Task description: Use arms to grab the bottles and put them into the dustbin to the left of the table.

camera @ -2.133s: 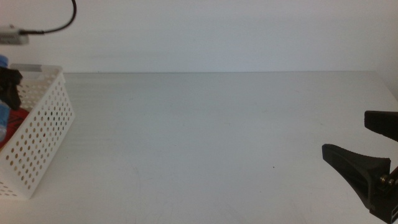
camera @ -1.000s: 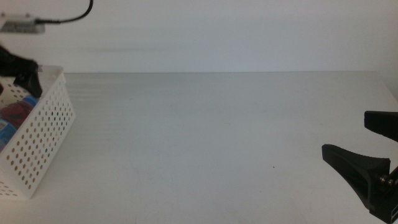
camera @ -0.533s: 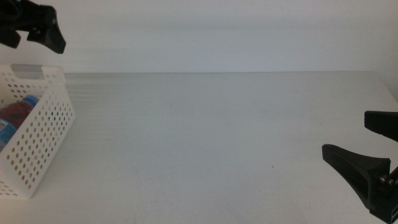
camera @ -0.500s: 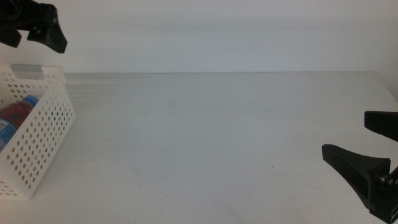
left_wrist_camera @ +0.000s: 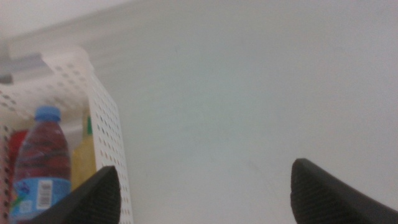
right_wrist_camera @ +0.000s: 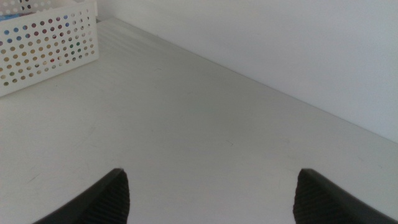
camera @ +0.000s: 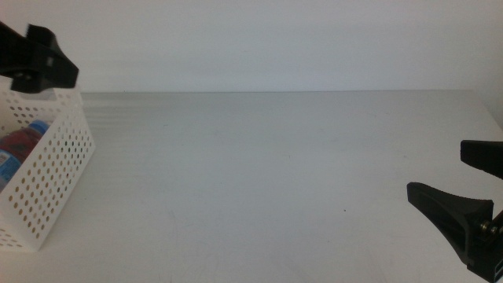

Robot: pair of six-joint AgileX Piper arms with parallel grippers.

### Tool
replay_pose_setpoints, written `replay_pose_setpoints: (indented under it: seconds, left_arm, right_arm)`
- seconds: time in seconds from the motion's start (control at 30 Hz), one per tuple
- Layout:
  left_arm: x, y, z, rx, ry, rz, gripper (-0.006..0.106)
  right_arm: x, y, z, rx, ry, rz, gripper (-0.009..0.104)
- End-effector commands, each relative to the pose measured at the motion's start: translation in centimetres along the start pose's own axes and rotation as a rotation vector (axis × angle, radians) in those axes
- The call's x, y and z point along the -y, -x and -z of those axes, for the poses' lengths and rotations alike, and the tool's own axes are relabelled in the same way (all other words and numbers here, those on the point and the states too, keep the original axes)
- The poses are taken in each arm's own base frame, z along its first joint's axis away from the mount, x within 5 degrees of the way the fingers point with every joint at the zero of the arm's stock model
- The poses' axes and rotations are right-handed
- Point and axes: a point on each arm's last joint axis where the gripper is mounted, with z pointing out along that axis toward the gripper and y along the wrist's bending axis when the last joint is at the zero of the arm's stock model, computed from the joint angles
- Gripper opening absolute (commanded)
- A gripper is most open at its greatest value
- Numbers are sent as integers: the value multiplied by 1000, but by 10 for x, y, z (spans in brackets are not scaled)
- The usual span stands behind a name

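Left gripper (left_wrist_camera: 202, 186) fingers spread wide, nothing between them; it hangs above the dustbin (camera: 55, 165) rim at the table's (camera: 275, 173) left edge. Right gripper (camera: 464, 196) also wide open and empty, parked at the right edge. In the bin: red-liquid bottle (left_wrist_camera: 38, 165) with blue cap, yellow-liquid bottle (left_wrist_camera: 83, 162) beside it, something red behind, likely the can. No bottles on the tabletop. Looks like the drop step is done; next move is probably just retracting the left arm clear.

White perforated plastic dustbin (camera: 49, 179); clear plastic bottle (left_wrist_camera: 38, 168); smooth matt table (camera: 267, 173); matt black grippers
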Motion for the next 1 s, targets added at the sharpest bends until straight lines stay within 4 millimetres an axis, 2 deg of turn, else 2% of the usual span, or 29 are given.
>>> replay_pose_setpoints:
  seconds: [0.0, 0.43, 0.97]
  left_arm:
    - [2, 7, 26, 168, 36, 2, 90]
    - [6, -1, 70, 325, 92, -22, 90]
    - [7, 11, 84, 532, 84, 35, 90]
  right_arm:
    - [1, 14, 3, 94, -5, 13, 75]
    - [1, 14, 3, 94, -5, 13, 75]
    - [1, 14, 3, 94, -5, 14, 75]
